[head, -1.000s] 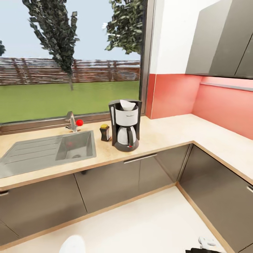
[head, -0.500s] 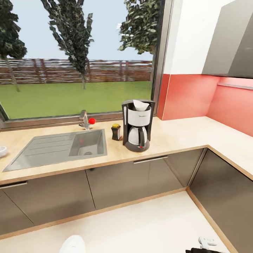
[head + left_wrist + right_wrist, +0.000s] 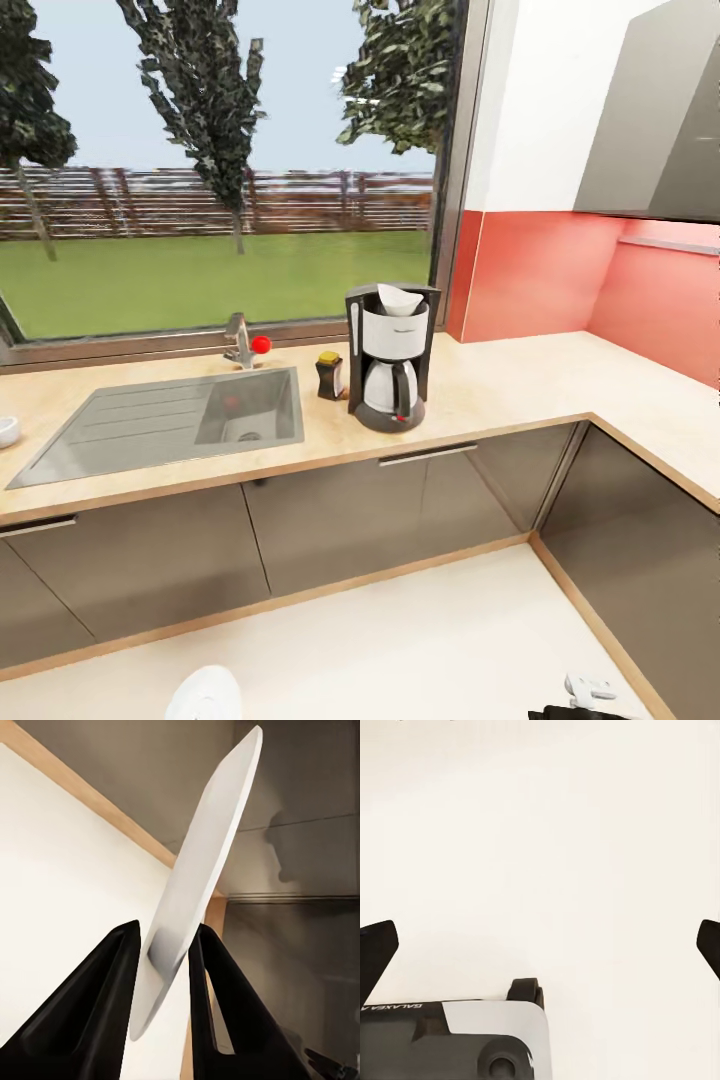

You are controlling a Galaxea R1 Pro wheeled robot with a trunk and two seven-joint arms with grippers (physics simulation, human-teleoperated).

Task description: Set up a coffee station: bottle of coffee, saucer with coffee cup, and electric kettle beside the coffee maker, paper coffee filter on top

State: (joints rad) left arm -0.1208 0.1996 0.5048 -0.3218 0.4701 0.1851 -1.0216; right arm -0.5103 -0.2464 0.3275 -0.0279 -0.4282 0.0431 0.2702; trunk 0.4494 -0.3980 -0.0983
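Head view: the kitchen countertop (image 3: 520, 385), a tan wood-look surface over dark grey cabinet fronts, carries the coffee maker (image 3: 391, 355) upright near the window corner, with the paper coffee filter (image 3: 398, 297) sitting white in its top. The bottle of coffee (image 3: 329, 375) stands just beside it on the sink (image 3: 170, 422) side, apart from its body. A tap with a red knob (image 3: 245, 345) rises behind the sink. A small white object (image 3: 6, 431) is cut off at the picture's left edge, too little shown to identify. A white rounded shape (image 3: 205, 694) at the bottom edge is partly cropped. Left wrist view: the left end effector (image 3: 166, 960) is clamped on the saucer (image 3: 201, 866), held edge-on and tilted, both black fingers (image 3: 101, 1001) touching its faces; floor and cabinet fronts lie behind. Right wrist view: the right end effector (image 3: 540, 945) stands wide apart, just the fingertips (image 3: 375, 949) showing at the picture's sides, over pale floor; part of the robot base (image 3: 472, 1039) is cropped below.
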